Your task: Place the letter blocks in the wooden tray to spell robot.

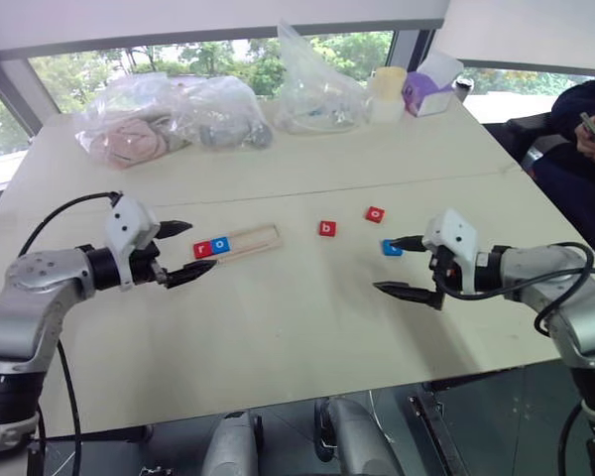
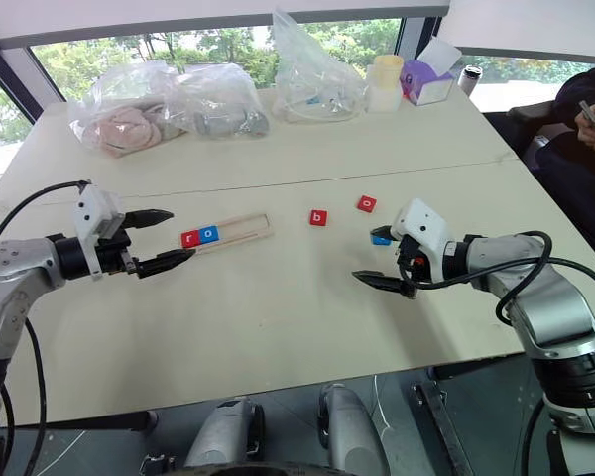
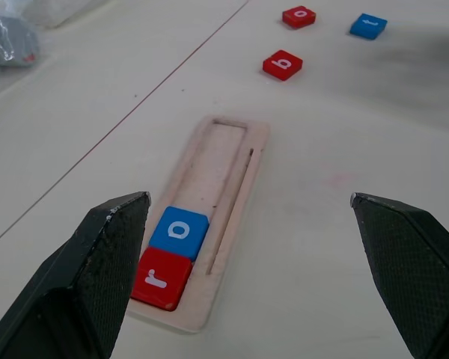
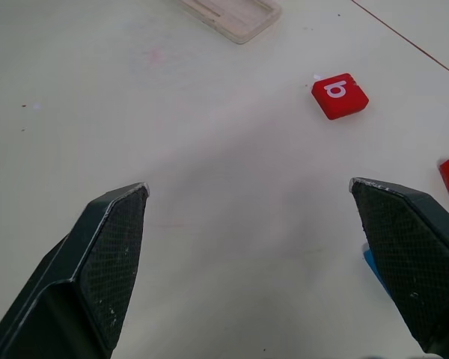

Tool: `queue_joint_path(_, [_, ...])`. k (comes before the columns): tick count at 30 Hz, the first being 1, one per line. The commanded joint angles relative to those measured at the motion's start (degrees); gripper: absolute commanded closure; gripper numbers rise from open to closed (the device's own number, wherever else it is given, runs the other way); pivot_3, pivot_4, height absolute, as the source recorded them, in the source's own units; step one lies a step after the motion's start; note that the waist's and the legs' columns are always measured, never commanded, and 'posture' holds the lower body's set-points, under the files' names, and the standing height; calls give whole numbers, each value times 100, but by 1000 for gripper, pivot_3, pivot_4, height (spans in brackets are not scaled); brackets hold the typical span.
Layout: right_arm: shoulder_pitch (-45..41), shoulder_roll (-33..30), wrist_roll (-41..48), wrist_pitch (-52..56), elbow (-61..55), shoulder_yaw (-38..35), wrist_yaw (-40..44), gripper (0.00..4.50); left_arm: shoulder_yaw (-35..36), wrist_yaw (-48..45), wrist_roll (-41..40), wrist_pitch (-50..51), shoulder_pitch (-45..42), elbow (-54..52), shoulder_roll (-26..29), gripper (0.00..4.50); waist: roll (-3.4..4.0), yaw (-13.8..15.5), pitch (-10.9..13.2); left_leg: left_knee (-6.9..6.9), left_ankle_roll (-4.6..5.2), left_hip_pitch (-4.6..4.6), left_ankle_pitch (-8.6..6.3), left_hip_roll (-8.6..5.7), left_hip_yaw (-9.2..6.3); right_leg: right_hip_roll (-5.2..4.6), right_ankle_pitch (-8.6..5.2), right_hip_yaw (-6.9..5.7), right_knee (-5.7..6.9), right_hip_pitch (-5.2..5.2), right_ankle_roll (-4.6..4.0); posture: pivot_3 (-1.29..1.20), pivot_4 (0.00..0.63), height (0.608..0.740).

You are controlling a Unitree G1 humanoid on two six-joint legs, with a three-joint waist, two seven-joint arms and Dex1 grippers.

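- The left wrist view reads the letters plainly: a red r block (image 3: 162,278) and a blue o block (image 3: 179,232) sit side by side at one end of the wooden tray (image 3: 232,161), the rest of its slot bare.
- Beyond the tray in that view lie a red b block (image 3: 283,64), a red o block (image 3: 298,16) and a blue t block (image 3: 368,25), all loose on the bench (image 1: 307,317).
- The right wrist view shows the b block close, glossy with rounded corners, and just one corner of the tray.
- The head views take in the far edge of the bench: clear plastic bags (image 1: 169,114), a pale cup (image 1: 387,91) and a purple tissue box (image 1: 428,91) (a seated person (image 1: 580,149) is at the right edge).
- The tray is pale, smooth wood with a thin raised rim, long and narrow.
- The left gripper (image 1: 183,250) hovers just beside the tray's filled end, jaws released wide, holding nothing.
- The right gripper (image 1: 405,266) hangs near the t block, jaws likewise spread and empty; the finger pads (image 4: 112,247) are black and cross-hatched.
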Motion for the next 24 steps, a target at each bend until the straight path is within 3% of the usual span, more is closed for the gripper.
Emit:
queue_joint_path(1, [-157, 55, -12, -93, -133, 1, -47, 59, -129, -373, 231, -512, -453, 706, 112, 0, 0, 2, 0, 0, 0, 1, 0, 0, 0, 0, 0, 0, 1, 0, 0, 0, 150, 740])
queue_joint_path(10, [73, 203, -12, -19, -457, 34, -322, 59, -1113, -2046, 1200, -2274, -2520, 4351, -76, 0, -1, 18, 0, 1, 0, -9, 0, 0, 4, 3, 6, 0, -1, -5, 4, 0, 150, 740])
queue_joint_path(15, [338, 245, 44, 112, -770, -5, -518, 59, -1430, -2515, 1729, -2837, -3580, 6143, -332, 0, -1, 21, 0, 8, 0, -26, 0, 0, 3, 4, 15, -2, -3, -13, 19, 0, 150, 740])
queue_joint_path(24, [613, 187, 137, 295, -1110, -144, -704, 59, -1781, -2721, 2581, -3510, -4278, 7619, -582, 0, -2, 3, 0, 11, 1, -30, 0, 1, -1, 5, 16, -2, 2, -17, 20, 0, 150, 740])
